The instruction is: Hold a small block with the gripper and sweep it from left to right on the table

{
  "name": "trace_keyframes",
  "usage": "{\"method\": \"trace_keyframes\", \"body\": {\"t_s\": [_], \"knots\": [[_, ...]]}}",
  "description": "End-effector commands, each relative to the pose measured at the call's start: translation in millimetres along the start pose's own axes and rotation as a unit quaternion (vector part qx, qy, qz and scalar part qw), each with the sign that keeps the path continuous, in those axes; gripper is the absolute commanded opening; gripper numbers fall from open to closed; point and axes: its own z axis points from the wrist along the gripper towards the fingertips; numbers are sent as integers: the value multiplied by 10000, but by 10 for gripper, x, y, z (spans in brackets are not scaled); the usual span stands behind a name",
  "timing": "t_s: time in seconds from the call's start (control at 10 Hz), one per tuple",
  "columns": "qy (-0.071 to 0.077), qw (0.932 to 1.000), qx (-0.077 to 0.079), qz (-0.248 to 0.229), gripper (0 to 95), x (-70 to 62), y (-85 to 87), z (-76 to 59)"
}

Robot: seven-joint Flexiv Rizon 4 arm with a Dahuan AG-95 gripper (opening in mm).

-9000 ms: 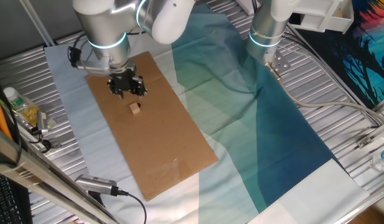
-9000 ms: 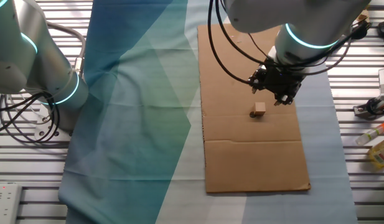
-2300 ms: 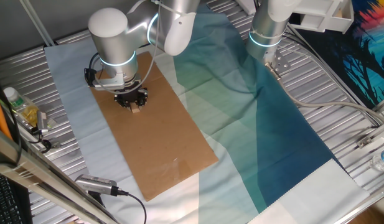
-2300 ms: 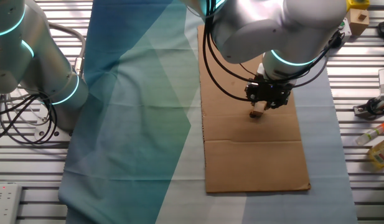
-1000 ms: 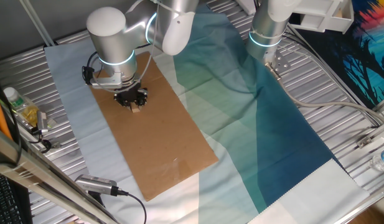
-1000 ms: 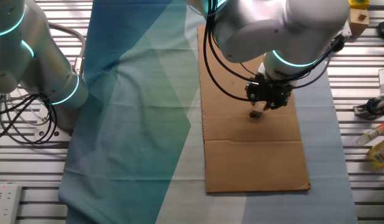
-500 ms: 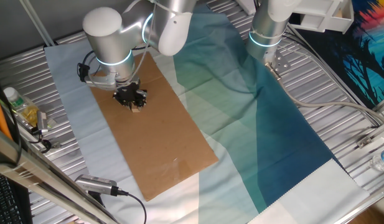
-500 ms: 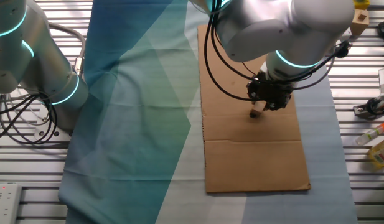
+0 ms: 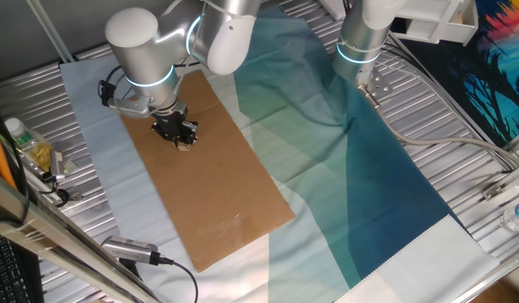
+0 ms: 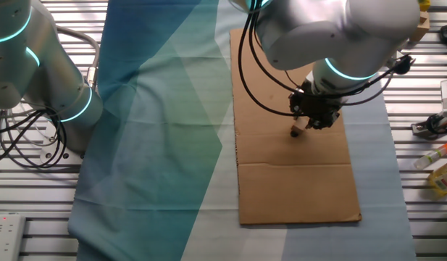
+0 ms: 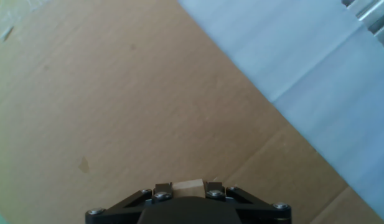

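Small block (image 11: pixel 187 185) sits clamped between my fingertips, low over the brown cardboard (image 9: pixel 210 177) on the bench (image 9: pixel 461 181). If I press down too hard while sweeping, the cube may catch and twist loose. My hand (image 9: pixel 182 138) is closed narrowly on it

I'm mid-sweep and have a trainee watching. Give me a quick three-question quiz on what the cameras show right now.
1. True or false: the pincer is shut on the small block.
2. What surface lies directly under the block: (a) bare ribbed metal, (b) teal cloth, (c) the brown cardboard?
3. Fill in: the second silver arm stands beside the ____ cloth, away from the cardboard.

Key
1. True; the hand view shows the block between the fingers.
2. c
3. teal
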Motion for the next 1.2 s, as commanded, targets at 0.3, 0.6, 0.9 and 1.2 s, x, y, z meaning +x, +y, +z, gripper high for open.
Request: {"method": "trace_keyframes", "body": {"t_s": [0.3, 0.6, 0.9, 1.2], "knots": [[-15, 9998, -101, 144, 0, 11, 5, 12], [-25, 9995, -175, 248, 0, 10, 15, 0], [-12, 9993, -182, 326, 0, -4, 24, -1], [-4, 9990, -173, 417, 0, -33, 65, 2]]}}
